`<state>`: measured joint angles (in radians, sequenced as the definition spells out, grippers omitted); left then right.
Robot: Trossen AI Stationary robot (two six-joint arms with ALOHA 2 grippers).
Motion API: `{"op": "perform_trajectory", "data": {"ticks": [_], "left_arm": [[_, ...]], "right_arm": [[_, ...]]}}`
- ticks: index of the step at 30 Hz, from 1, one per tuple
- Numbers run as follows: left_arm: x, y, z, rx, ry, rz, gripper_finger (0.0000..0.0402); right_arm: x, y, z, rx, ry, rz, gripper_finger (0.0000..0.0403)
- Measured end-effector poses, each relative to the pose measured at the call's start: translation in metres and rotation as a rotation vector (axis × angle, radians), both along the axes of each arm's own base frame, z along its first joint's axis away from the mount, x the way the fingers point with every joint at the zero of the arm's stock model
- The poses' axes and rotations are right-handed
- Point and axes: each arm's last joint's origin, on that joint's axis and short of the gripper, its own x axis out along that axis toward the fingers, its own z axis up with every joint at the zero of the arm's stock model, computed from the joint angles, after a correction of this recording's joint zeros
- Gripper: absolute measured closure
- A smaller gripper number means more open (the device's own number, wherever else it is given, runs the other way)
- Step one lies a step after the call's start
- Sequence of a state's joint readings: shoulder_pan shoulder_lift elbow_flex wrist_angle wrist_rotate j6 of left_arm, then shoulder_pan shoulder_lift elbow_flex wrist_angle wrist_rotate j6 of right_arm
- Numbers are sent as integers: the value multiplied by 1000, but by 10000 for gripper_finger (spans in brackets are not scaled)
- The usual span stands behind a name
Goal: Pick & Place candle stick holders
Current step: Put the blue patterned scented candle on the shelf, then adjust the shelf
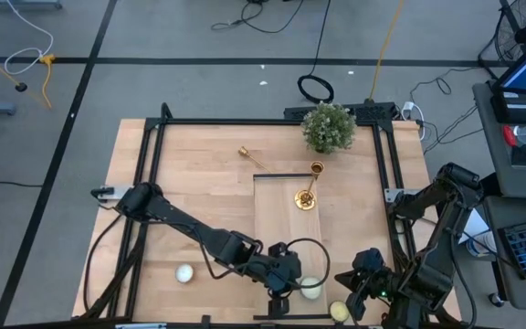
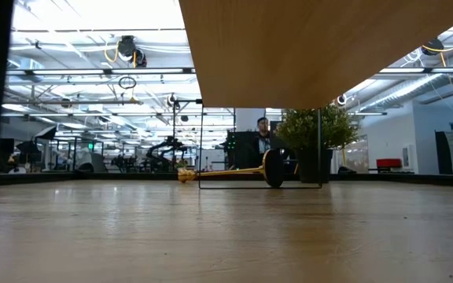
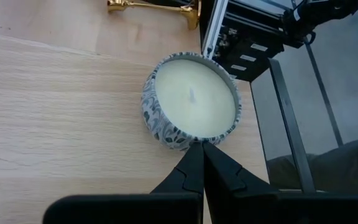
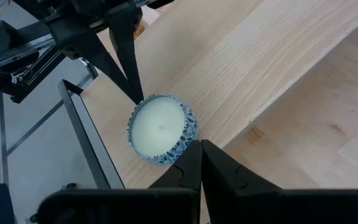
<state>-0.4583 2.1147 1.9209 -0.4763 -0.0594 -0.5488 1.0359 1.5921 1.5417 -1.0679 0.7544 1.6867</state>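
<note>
From above, the left gripper [image 1: 281, 294] sits near the table's [image 1: 199, 201] front edge, fingers pressed together and empty, a candle [image 1: 310, 288] just beside its tip. The right gripper [image 1: 362, 294] hangs close by, also clenched on nothing, another candle [image 1: 340, 312] beside it and partly cut off. Well beyond both stand one upright holder [image 1: 308, 190] and a lying holder [image 1: 253, 157], near a plant [image 1: 328, 126]. A third candle [image 1: 184, 273] lies apart.

The low view hides both grippers behind a wood panel [image 2: 313, 47]; only a lying holder [image 2: 234, 170], the plant and an open hall show.

The left wrist view shows the patterned candle tin [image 3: 191, 102] at its fingertips and a holder cut off at the frame's edge.

The right wrist view shows its tin [image 4: 161, 129] between both grippers' tips; whether they touch it is unclear.
</note>
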Motion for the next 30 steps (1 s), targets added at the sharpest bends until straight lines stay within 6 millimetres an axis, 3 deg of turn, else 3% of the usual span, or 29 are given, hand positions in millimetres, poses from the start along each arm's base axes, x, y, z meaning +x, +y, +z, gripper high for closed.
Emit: {"op": "perform_trajectory", "data": {"ticks": [10, 14, 22, 30], "left_arm": [[-1, 0, -1, 1, 21, -3, 401], [-11, 6, 0, 49, 97, 21, 401], [-35, 17, 44, 9, 67, 75, 401], [-64, 37, 107, -98, -94, 140, 401]], "right_arm": [[0, 0, 0, -4, 2, 0, 403], [0, -1, 0, -7, 2, 0, 403], [1, 0, 1, -47, -31, 24, 403], [12, 1, 6, -137, -134, 52, 403]]}}
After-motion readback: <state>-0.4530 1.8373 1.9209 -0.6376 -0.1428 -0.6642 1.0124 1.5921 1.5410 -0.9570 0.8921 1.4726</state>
